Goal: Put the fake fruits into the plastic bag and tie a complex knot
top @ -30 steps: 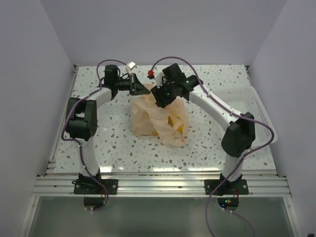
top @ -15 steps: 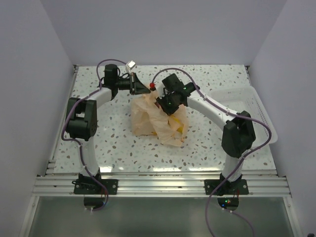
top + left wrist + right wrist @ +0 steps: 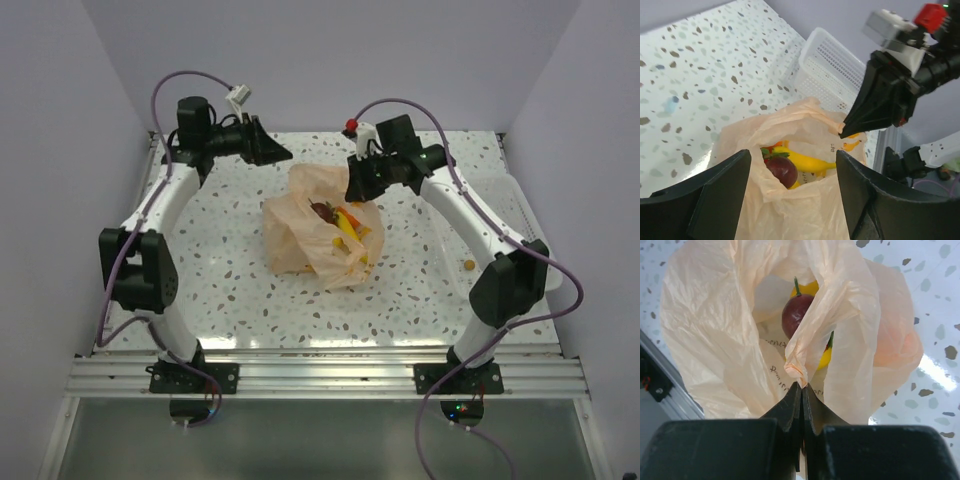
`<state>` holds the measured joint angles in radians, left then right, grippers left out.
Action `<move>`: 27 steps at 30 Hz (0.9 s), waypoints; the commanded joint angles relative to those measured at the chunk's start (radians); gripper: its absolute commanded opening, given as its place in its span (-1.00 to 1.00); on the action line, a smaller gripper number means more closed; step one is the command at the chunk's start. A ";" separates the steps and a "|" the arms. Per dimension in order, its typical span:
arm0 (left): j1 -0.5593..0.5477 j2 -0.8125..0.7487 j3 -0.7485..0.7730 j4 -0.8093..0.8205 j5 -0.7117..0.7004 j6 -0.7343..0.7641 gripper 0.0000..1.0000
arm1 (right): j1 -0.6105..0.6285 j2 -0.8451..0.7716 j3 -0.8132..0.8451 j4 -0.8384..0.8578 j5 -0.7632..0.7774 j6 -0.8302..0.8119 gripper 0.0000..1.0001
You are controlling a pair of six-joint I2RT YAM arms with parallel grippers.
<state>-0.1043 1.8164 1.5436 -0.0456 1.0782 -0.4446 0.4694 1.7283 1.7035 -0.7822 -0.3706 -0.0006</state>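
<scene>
The right claw [image 3: 801,386] was shut tight on a pinched fold of the plastic bag [image 3: 710,315]. Its 2 black fingertips were pressed together with the peach film bunched between them. The fold belonged to the rim of the bag's mouth, and the claw held that rim lifted so the mouth gaped.

The left claw [image 3: 792,160] stood open, its 2 fingers [image 3: 710,195] spread wide with nothing between them. In the overhead view it hung above the back left of the speckled table [image 3: 220,270], apart from the bag and pointed toward it. Its own camera looked down into the open mouth.

The bag lay near the middle of the table, between the 2 arms, crumpled and slumped toward the near side. Inside it a dark purple plum [image 3: 782,170] sat against a yellow banana [image 3: 807,161], with a bit of red-orange fruit just behind the plum.

A white tray [image 3: 522,205] rested at the right edge of the table, beside the right arm. 1 small orange piece [image 3: 468,265] lay in the tray, well apart from the bag.
</scene>
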 commanded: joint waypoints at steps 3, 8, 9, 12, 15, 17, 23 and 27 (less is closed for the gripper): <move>-0.008 -0.259 0.000 -0.249 -0.127 0.512 0.48 | -0.038 -0.006 0.001 0.046 -0.186 0.126 -1.00; -0.283 -0.374 -0.031 -0.696 -0.315 1.182 0.49 | -0.087 0.004 0.001 0.064 -0.264 0.174 -1.00; -0.341 -0.406 -0.055 -0.723 -0.407 1.251 0.52 | -0.094 0.002 -0.002 0.072 -0.269 0.180 -1.00; -0.522 -0.457 -0.156 -0.722 -0.561 1.403 0.54 | -0.101 0.002 -0.018 0.075 -0.278 0.194 -1.00; -0.626 -0.468 -0.217 -0.652 -0.659 1.487 0.51 | -0.107 -0.003 -0.044 0.090 -0.287 0.212 -1.00; -0.681 -0.453 -0.223 -0.630 -0.704 1.520 0.46 | -0.107 -0.003 -0.054 0.093 -0.295 0.220 -1.00; -0.767 -0.371 -0.189 -0.556 -0.823 1.627 0.34 | -0.115 -0.009 -0.074 0.104 -0.304 0.234 -1.00; -0.798 -0.321 -0.172 -0.557 -0.831 1.649 0.31 | -0.126 -0.016 -0.084 0.107 -0.306 0.237 -1.00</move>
<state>-0.8791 1.4719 1.3224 -0.6476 0.2951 1.1255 0.3557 1.7290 1.6245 -0.7143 -0.6472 0.2146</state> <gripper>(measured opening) 0.659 0.011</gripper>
